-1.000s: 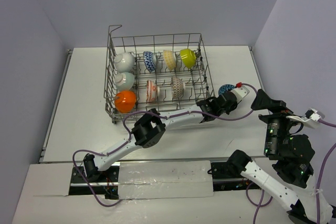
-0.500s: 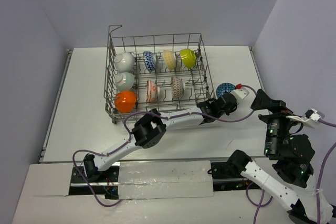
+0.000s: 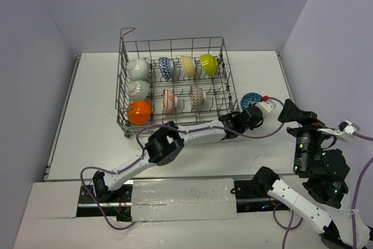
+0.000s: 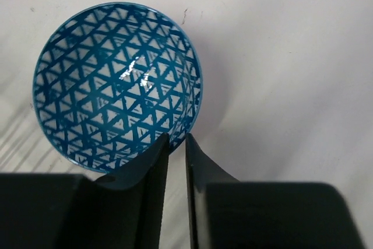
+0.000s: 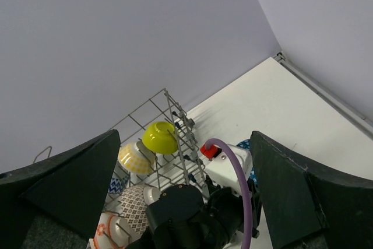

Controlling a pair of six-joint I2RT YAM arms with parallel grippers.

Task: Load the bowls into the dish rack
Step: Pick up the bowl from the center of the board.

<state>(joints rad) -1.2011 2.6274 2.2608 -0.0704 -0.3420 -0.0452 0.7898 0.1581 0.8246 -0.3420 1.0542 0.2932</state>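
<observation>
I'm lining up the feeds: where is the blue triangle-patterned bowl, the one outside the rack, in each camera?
Top external: the blue triangle-patterned bowl sits right of centre, beside the dish rack's right side.
Left wrist: it fills the upper left, with its rim between the left gripper's jaws.
Right wrist: only a blue sliver shows low, right of centre, behind the left arm.
Shared landmark: the left gripper, closed on the bowl's rim.

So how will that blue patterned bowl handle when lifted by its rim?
The blue patterned bowl looks glossy, so probably rigid, slippery and breakable. The left end effector pinches only one rim edge, so it may swing or tilt.
</observation>
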